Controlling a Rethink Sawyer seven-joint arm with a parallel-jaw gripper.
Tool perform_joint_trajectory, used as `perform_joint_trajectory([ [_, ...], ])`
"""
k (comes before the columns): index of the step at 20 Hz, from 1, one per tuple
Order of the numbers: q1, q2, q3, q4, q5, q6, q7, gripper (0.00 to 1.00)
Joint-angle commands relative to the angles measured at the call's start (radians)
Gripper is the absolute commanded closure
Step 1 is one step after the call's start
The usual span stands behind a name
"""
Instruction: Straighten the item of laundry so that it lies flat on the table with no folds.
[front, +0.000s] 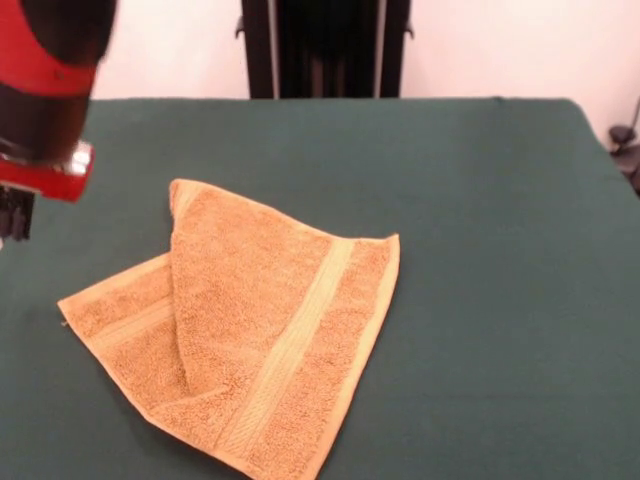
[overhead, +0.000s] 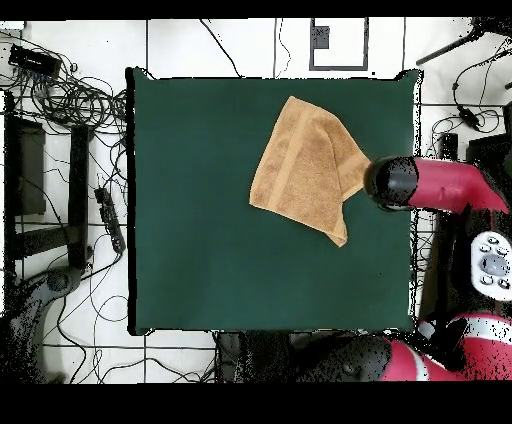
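One folded towel (front: 265, 330) lies on the table (front: 480, 250); the fingers' (front: 14, 222) state is unclear.

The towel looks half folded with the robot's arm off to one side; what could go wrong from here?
One flap of the towel lies doubled over the rest, so a pull at the wrong layer could drag the whole cloth instead of opening it. It also lies near the table edge beside the gripper, so a pull that way might slide it off.

Table (overhead: 200, 250) open all round; only folded towel (front: 250, 330) in way.
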Motion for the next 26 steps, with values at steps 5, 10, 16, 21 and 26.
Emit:
perform_joint_trajectory([
  [5,-0.034,-0.128,0.246,0.253,0.263,0.069,0.034,1.0],
  [10,-0.055,-0.117,0.274,0.293,0.331,0.0,0.066,1.0],
  [16,-0.038,-0.133,0.261,0.331,0.367,-0.049,0.109,1.0],
  [21,-0.024,-0.143,0.253,0.358,0.429,-0.056,0.184,1.0],
  [26,-0.027,-0.14,0.276,0.394,0.513,-0.072,0.204,1.0],
])
